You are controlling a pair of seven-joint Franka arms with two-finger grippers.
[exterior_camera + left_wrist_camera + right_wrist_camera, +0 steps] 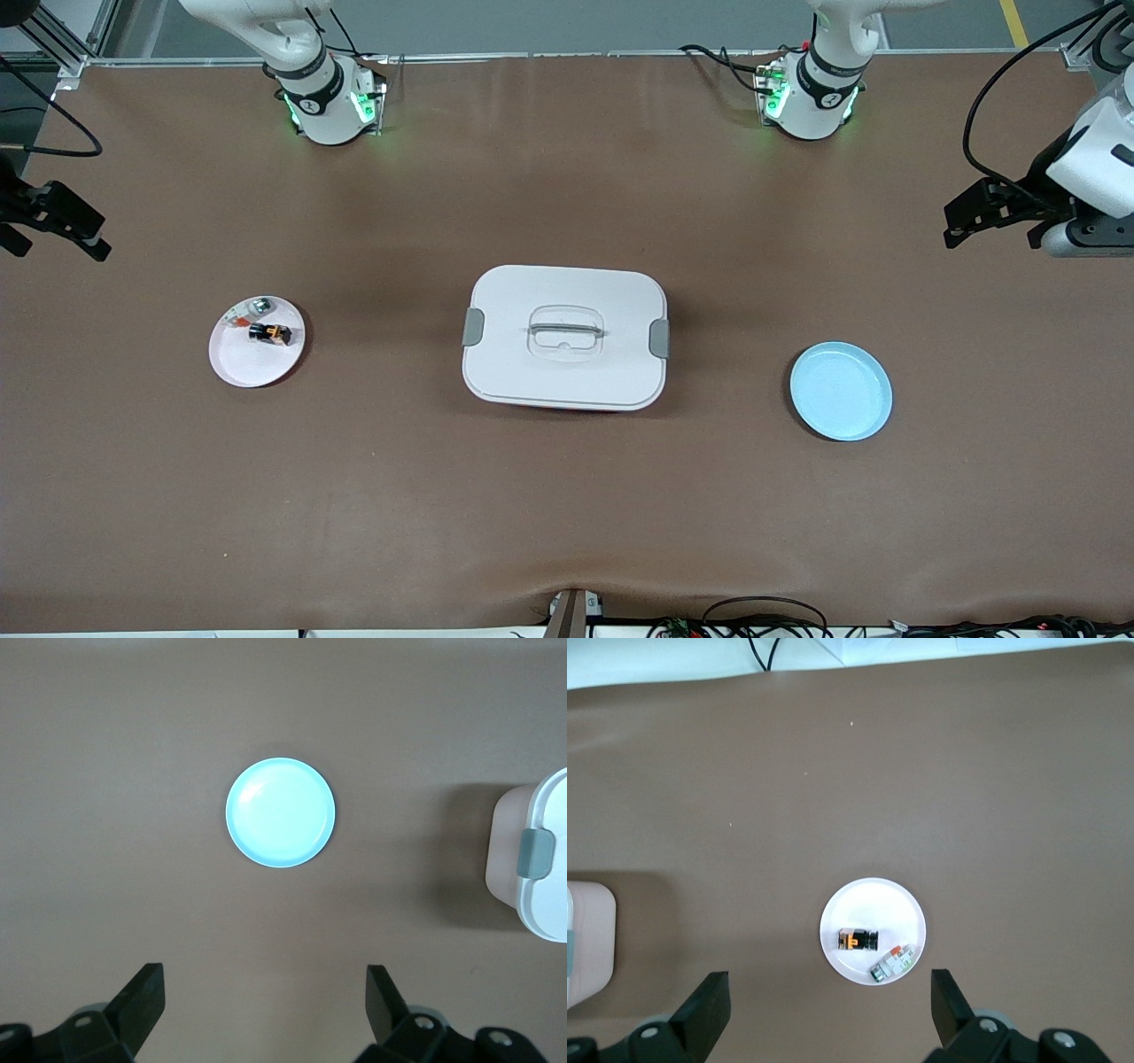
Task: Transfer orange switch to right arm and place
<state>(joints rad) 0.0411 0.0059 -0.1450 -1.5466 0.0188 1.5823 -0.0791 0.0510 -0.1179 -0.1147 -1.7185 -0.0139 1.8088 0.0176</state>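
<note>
The orange switch (pixel 270 334), a tiny black part with an orange end, lies on a small white plate (pixel 252 365) toward the right arm's end of the table. In the right wrist view the switch (pixel 858 939) lies on that plate (pixel 873 899) beside a pale part (pixel 890 964). My right gripper (pixel 84 232) is open and empty, held high over the table at that end; the wrist view shows its gripper (pixel 830 1010) wide apart. My left gripper (pixel 952 226) is open and empty, high over the left arm's end, its gripper (pixel 266 1010) wide apart.
A white lidded box (pixel 565 337) with grey clips stands in the middle of the table; its edge shows in the left wrist view (pixel 540 868). A light blue plate (pixel 841 391) lies bare toward the left arm's end, also in the left wrist view (pixel 280 812).
</note>
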